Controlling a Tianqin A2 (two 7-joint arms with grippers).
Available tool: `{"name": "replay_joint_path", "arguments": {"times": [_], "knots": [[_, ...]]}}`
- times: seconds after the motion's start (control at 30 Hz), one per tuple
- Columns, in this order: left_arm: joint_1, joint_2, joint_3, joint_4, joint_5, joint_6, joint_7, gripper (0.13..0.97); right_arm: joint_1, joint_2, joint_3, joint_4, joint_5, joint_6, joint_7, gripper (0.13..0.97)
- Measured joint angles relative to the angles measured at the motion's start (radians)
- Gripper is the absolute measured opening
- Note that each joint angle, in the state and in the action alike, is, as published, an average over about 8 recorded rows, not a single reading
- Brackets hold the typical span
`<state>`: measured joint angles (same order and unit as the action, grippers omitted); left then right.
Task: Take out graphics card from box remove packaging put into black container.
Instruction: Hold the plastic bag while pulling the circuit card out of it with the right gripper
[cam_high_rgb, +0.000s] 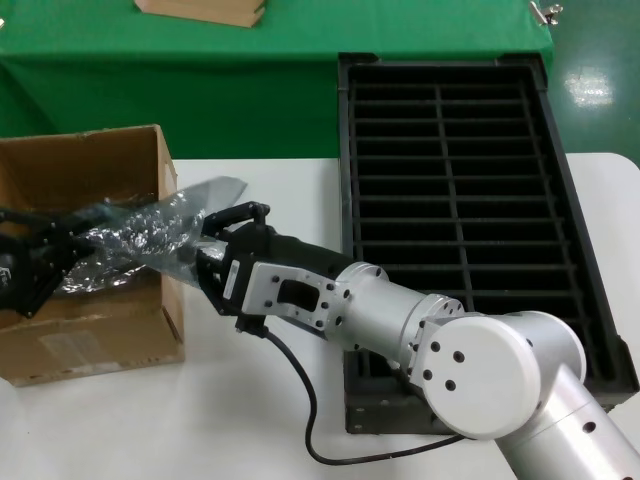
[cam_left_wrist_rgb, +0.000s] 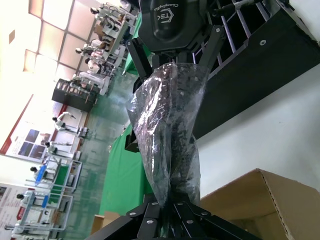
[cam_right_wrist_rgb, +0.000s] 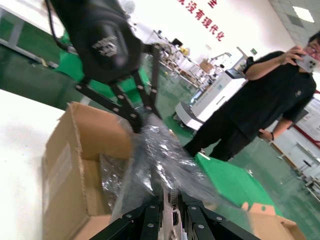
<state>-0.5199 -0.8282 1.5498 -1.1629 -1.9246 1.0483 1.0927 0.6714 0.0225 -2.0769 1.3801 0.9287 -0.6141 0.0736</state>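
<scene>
A white table (cam_high_rgb: 260, 400) backed by green cloth (cam_high_rgb: 200, 90) carries the box (cam_high_rgb: 90, 300), and the black container (cam_high_rgb: 455, 200) lies well to its right; a man in black (cam_right_wrist_rgb: 260, 100) films from the workshop floor behind. Above the box's open top, the left gripper (cam_high_rgb: 45, 260) is pinched shut on the packaging and the right gripper on the metal end of the graphics card at the bag's mouth, the bag stretched between them, with the rest of the card (cam_right_wrist_rgb: 170, 200) seemingly still inside it.

Brown corrugated cardboard box (cam_high_rgb: 85, 290) set on table (cam_high_rgb: 240, 420), robot's left. Large black slotted plastic crate (cam_high_rgb: 455, 200) set at right, well apart from box. Crinkled translucent plastic bag (cam_high_rgb: 150, 230) held over box's open top betw. left gripper (cam_high_rgb: 45, 262) & right gripper (cam_high_rgb: 208, 252), reaching past box's right wall toward crate.
</scene>
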Motion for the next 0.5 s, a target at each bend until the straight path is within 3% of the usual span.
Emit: {"name": "replay_joint_path", "arguments": {"times": [0.5], "knots": [[-0.024, 0.003, 0.006, 0.024, -0.003, 0.017, 0.006, 0.202, 0.012, -0.004, 0.001, -0.029, 0.012, 0.014, -0.012, 0.188]]}}
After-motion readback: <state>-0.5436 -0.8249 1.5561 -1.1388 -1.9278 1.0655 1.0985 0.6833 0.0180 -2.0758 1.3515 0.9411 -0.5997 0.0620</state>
